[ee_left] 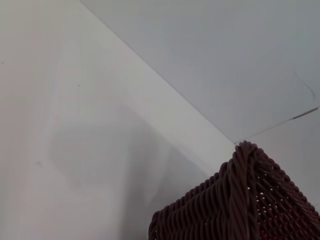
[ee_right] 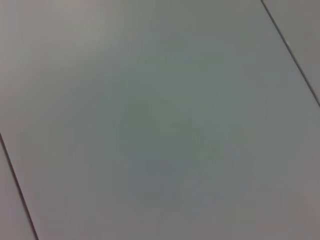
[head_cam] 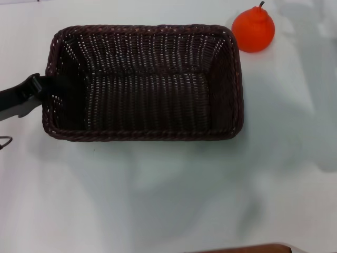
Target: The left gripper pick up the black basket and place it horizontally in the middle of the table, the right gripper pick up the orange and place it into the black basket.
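Note:
The black basket [head_cam: 145, 81] lies flat and lengthwise across the middle of the white table [head_cam: 158, 195], open side up and empty. My left gripper [head_cam: 49, 83] reaches in from the left and straddles the basket's left rim, one jaw inside and one outside, closed on the wall. The left wrist view shows a corner of the basket's braided rim [ee_left: 240, 200] close up. The orange [head_cam: 254, 29] pear stands on the table just beyond the basket's far right corner, apart from it. My right gripper is out of view; its wrist view shows only a bare pale surface.
A thin dark wire loop [head_cam: 4, 141] shows at the left edge, near the left arm. A brown edge [head_cam: 247, 249] runs along the bottom of the head view. Bare tabletop lies in front of and to the right of the basket.

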Motion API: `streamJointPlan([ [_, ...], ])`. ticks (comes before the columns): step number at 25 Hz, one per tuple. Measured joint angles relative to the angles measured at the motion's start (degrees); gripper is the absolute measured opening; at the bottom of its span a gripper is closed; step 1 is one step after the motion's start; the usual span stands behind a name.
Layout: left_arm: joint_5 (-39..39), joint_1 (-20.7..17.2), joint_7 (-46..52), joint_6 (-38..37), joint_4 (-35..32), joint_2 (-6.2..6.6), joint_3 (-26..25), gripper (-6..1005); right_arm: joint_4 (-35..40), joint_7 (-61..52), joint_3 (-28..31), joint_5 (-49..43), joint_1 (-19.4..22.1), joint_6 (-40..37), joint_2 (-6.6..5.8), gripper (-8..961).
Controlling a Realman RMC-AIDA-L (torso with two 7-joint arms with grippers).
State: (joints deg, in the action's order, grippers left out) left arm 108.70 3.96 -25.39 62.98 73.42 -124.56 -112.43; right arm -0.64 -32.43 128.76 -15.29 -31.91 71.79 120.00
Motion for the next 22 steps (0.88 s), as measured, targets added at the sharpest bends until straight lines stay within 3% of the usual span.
streamJointPlan([
  [16, -1.06, -1.6, 1.01, 0.95, 2.17, 0.33, 3.15, 197, -0.33, 0.0, -0.01, 0.09, -0.01, -1.2, -0.13, 945],
  [22, -1.08, -1.72, 1.32, 2.57, 1.94, 0.3, 2.69, 399, -0.33, 0.0, 0.0, 0.09, -0.28, -1.82, -0.12, 945],
])
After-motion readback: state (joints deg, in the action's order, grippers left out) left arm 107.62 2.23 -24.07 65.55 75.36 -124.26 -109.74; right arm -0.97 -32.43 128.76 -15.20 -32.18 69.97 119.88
